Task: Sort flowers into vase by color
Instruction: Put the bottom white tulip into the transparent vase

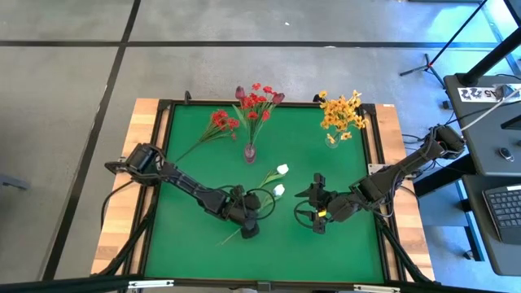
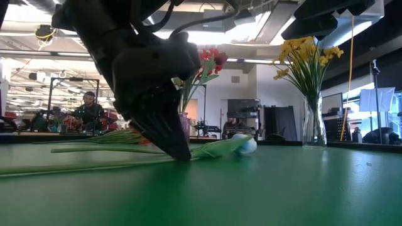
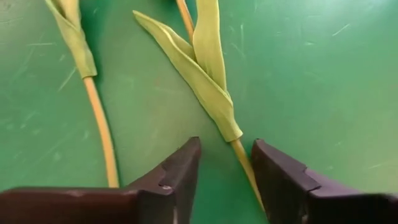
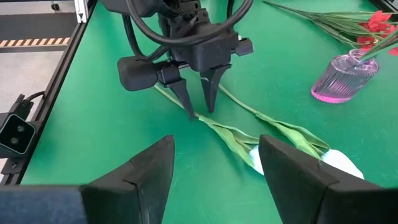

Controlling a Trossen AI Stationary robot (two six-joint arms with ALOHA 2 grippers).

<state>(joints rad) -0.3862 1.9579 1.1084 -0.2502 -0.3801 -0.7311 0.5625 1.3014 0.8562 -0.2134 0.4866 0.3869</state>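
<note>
Left claw [image 4: 200, 104]: It is down low on the green bench [image 1: 195, 244], on the near side of the pink vase [image 1: 249, 152]. Its two dark fingers [image 3: 177, 180] are a little way apart. The thin stem of a white flower [image 3: 245, 163] lies in the gap between them. The fingers do not squeeze the stem. Both tips reach down to the bench top.

Right claw [image 1: 316, 213]: It is near the white flowers, on the side away from the left claw. Its fingers are partly open. It holds nothing.

White flowers [image 1: 281, 180]: There are two. They lie flat on the bench, close side by side, on the near side of the pink vase. Their long green leaves and stems point toward the left claw.

Pink vase: It stands up on the bench. Red flowers [image 1: 258, 101] and dark red buds stick out of its top.

Loose red flower [image 1: 221, 122]: It lies flat on the bench just beside the pink vase, on the left arm's side.

Clear vase [image 2: 313, 120]: It stands well apart from the pink vase, on the right arm's side. It holds the yellow flowers [image 1: 340, 113].
</note>
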